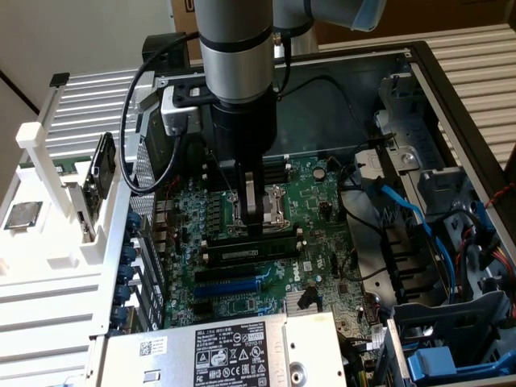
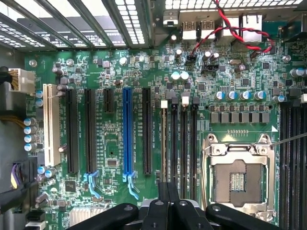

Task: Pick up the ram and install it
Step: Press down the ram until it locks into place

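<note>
The black two-fingered gripper (image 1: 256, 216) is pressing down, clenched, on the long thin green circuit-board ram stick (image 1: 250, 251), which is sitting in a black memory slot beside the silver CPU socket (image 2: 238, 177) on the green motherboard (image 1: 322, 266).

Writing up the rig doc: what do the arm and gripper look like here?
The arm is a silver-grey metal tube with a black wrist section below it and a light blue cap at a joint above. A silver camera block is bolted beside the wrist, with a black cable looping from it. The gripper has slim dark fingers on black linkage arms.
</note>
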